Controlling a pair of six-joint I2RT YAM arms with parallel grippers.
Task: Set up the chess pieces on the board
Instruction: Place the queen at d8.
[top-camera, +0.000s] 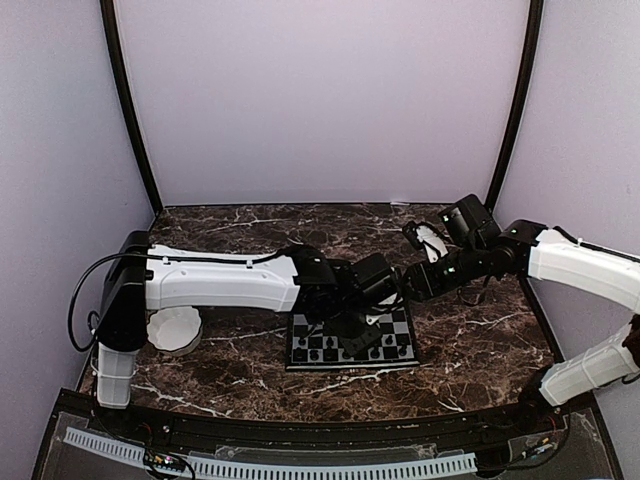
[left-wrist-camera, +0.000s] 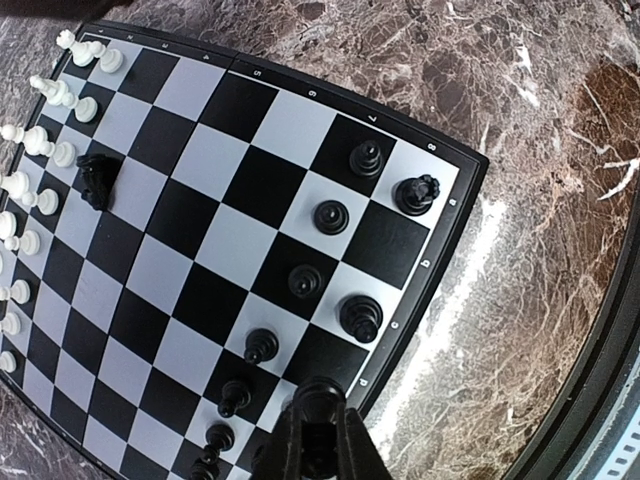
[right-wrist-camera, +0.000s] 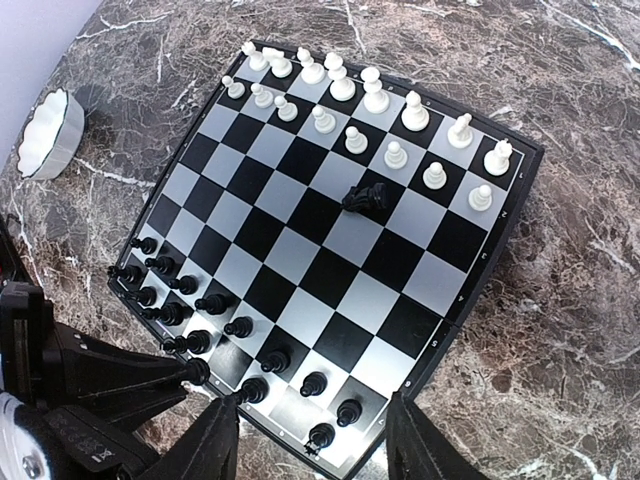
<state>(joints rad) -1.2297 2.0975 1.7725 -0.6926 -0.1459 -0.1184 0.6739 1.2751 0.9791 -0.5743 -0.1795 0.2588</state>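
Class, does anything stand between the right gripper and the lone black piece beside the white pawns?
Yes. Black pieces in the near rows stand between the right gripper and the lone black piece; the board beyond them is bare.

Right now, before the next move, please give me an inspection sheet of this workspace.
Surface: dark veined marble tabletop, no damage seen.
Job's things: black-and-pale checked chessboard; white plastic chessmen fill two rows; black plastic chessmen show a back-row gap; one black knight lies toppled mid-board.
Clutter: white scalloped bowl, left of the board.
Grippers: left gripper shut, low at black's edge; right gripper open above the board.
Cables: black cable loops by left arm's base.
Surroundings: pale lilac walls.
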